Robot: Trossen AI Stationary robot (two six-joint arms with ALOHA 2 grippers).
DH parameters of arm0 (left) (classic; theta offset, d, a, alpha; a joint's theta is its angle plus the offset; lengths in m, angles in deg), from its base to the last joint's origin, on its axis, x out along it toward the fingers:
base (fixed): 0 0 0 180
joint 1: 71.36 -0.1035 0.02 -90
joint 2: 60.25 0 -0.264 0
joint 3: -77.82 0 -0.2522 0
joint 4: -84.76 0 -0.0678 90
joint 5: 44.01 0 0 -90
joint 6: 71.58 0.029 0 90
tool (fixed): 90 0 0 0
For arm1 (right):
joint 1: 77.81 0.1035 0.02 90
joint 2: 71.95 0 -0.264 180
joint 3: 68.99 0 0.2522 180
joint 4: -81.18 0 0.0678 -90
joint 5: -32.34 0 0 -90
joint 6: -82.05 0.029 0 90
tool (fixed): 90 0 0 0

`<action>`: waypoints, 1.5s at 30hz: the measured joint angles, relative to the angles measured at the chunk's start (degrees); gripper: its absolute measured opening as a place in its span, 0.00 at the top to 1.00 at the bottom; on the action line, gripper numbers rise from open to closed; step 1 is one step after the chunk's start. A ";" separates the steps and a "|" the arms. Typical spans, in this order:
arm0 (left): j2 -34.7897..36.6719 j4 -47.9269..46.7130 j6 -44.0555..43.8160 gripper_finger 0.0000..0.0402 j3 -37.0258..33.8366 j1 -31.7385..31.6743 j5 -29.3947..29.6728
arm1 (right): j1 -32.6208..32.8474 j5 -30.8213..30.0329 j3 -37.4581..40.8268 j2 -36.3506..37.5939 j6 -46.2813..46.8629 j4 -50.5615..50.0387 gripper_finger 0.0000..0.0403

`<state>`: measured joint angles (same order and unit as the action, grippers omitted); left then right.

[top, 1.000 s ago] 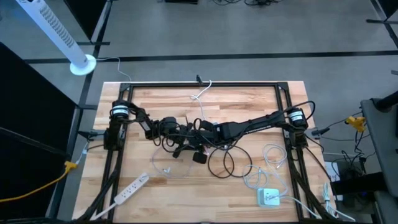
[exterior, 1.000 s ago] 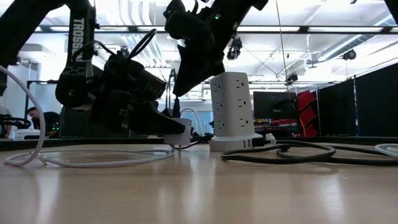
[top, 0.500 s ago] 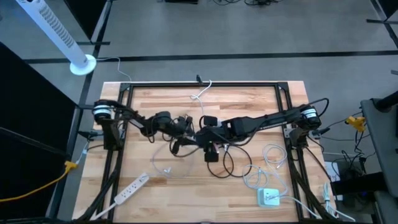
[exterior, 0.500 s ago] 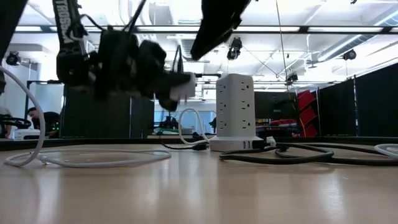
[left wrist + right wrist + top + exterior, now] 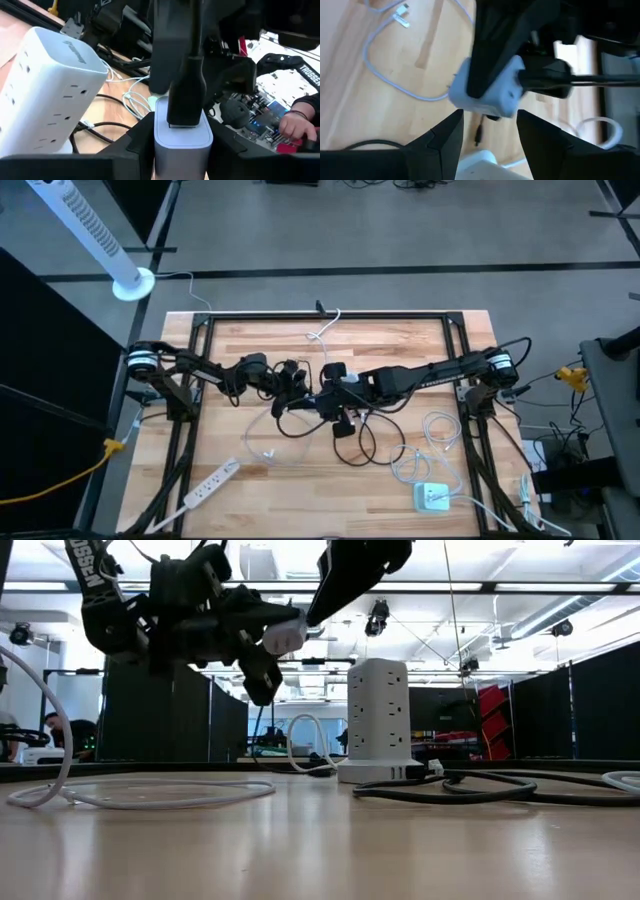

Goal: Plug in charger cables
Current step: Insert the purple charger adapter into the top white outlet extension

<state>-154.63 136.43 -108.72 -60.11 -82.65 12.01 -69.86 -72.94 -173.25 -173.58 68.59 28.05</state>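
Note:
My left gripper [image 5: 181,142] is shut on a small white charger block [image 5: 182,132] and holds it in the air over the table's middle [image 5: 305,388]. A black charger cable's plug [image 5: 185,95] sticks into the block's far end, and its cable [image 5: 615,82] runs away from it. My right gripper [image 5: 489,120] is open and hovers just above the block [image 5: 490,95], fingers on either side of it; I cannot tell if it touches. A white tower of sockets [image 5: 378,720] stands on the table beside them. My left gripper pinches the charger block [image 5: 165,150] between its two fingers [image 5: 140,137], one on each side face. The block is lifted clear of the table [image 5: 283,637]. Its end with the black plug [image 5: 545,82] points away from the fingers.
Black cable loops [image 5: 365,445] and white cables [image 5: 435,435] lie near and right of the middle. A second white charger block [image 5: 432,497] sits near the right corner, and a flat white power strip [image 5: 210,483] near the left. A person's hand [image 5: 295,125] shows beyond the table.
My left gripper has risen from just above the table to well above it, carrying the charger block with the black plug up. My right gripper has also moved up and now points down at the block from above.

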 joint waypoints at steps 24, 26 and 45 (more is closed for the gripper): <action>-0.02 -0.55 0.81 0.71 6.49 0.37 -1.61 | 0.31 0.22 0.00 3.70 5.06 -1.51 0.59; -0.02 -0.48 0.85 0.71 6.51 0.39 -1.74 | 0.43 0.10 -0.02 3.76 3.32 -1.74 0.58; -0.02 -2.42 -2.88 0.71 9.01 0.39 -1.57 | 3.22 -2.89 -0.07 3.24 -11.97 0.83 0.32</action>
<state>-154.66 134.02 -111.60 -51.10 -82.25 10.44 -66.64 -75.83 -173.31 -170.34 56.62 28.88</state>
